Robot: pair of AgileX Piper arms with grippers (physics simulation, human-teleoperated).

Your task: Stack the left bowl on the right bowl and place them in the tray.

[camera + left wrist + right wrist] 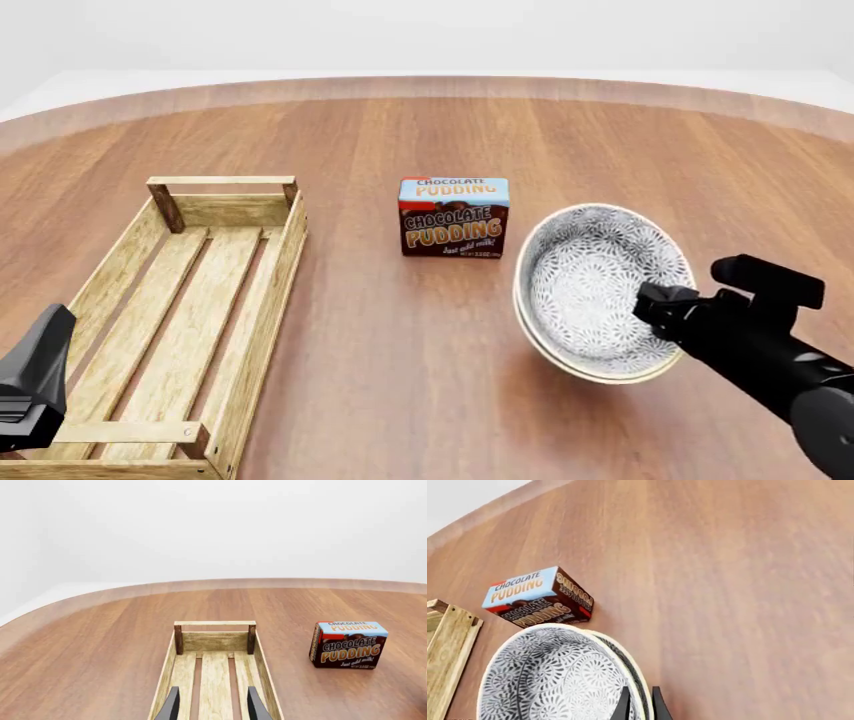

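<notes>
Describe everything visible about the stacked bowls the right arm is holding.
The stacked bowls are two nested round bowls with cream rims; the inner one shows a dense black-and-white floral pattern, and they look like glazed ceramic. They are tilted steeply, the opening facing the camera and leftward, lifted off the table. The right tool pinches their rim on the right side. They hang right of the chocolate pudding box, apart from it, and well right of the tray.

Two bowls (601,290), nested. One tray (187,320). One pudding box (454,217). Two grippers: left (213,705), right (640,705). One table (400,130).
</notes>
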